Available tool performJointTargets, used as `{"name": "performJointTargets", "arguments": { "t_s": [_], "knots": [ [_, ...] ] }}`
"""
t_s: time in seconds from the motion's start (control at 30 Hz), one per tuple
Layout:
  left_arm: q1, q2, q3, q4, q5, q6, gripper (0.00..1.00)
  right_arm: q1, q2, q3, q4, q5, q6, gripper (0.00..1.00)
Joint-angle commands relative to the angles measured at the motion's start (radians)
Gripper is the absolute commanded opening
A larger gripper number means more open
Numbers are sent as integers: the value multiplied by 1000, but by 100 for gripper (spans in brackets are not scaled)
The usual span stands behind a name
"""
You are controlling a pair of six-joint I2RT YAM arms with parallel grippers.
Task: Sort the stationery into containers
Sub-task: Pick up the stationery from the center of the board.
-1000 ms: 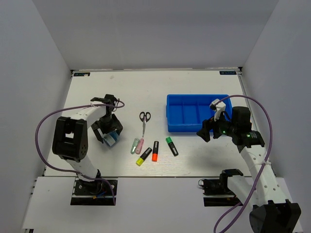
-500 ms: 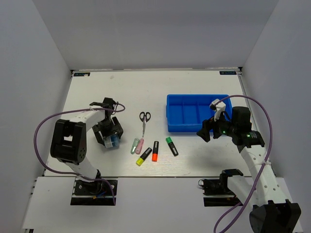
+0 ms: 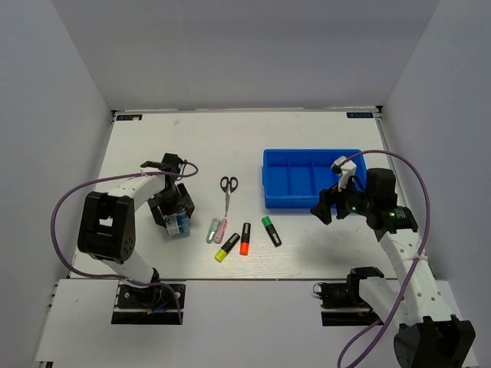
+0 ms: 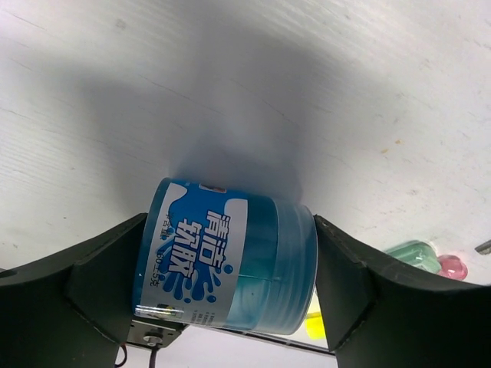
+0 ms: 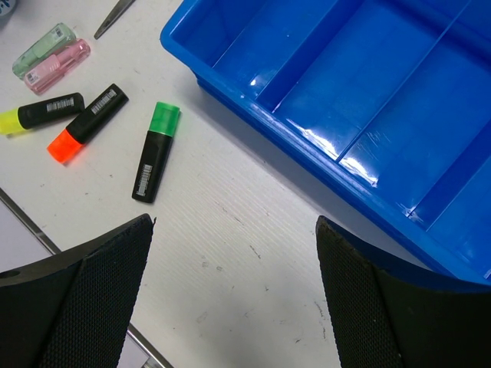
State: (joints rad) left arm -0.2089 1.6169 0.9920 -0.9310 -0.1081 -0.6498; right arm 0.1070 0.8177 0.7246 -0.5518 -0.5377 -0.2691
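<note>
Lower-left, the left gripper (image 3: pixel 177 221) has dropped around the blue-and-white roll (image 4: pixel 226 257), jaws pinching its ends; gripped askew, it may twist free on lifting.

White table (image 3: pixel 153 138), blue tray (image 3: pixel 311 152), scissors (image 3: pixel 228 192), highlighters (image 3: pixel 245 238), roll (image 3: pixel 177 224)

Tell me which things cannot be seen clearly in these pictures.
- Left wrist view: whether the left pincer squeezes the roll; its fingers flank it, contact unclear.
- Top view: that pincer covers part of the roll.
- Right wrist view: top edge cuts the scissors; only a blade tip shows.
- Top view: right arm hides the tray's near right corner.
</note>
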Motion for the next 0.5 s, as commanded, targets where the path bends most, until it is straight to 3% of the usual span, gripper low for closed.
{"name": "performJointTargets", "arguments": {
  "t_s": [0.0, 0.17, 0.3, 0.33, 0.4, 0.43, 0.47],
  "knots": [
    [-17, -55, -9, -2, 30, 12, 91, 0, -11, 35, 6, -13, -5, 88],
    [-21, -60, -3, -17, 53, 33, 92, 2, -9, 32, 6, -15, -5, 88],
    [-21, -74, -4, -9, 70, 58, 62, -1, -9, 32, 4, -13, -9, 88],
    [-24, -75, -6, -6, 82, 71, 47, 2, -9, 32, 3, -10, -7, 88],
    [-23, -75, 2, -9, 97, 78, 30, -1, -11, 33, 4, -11, -5, 88],
    [-23, -78, 5, -11, 103, 90, 14, -1, -11, 30, 3, -11, -8, 88],
    [-21, -80, 14, -15, 107, 93, 7, 0, -9, 33, 3, -10, -4, 88]
  ]
}}
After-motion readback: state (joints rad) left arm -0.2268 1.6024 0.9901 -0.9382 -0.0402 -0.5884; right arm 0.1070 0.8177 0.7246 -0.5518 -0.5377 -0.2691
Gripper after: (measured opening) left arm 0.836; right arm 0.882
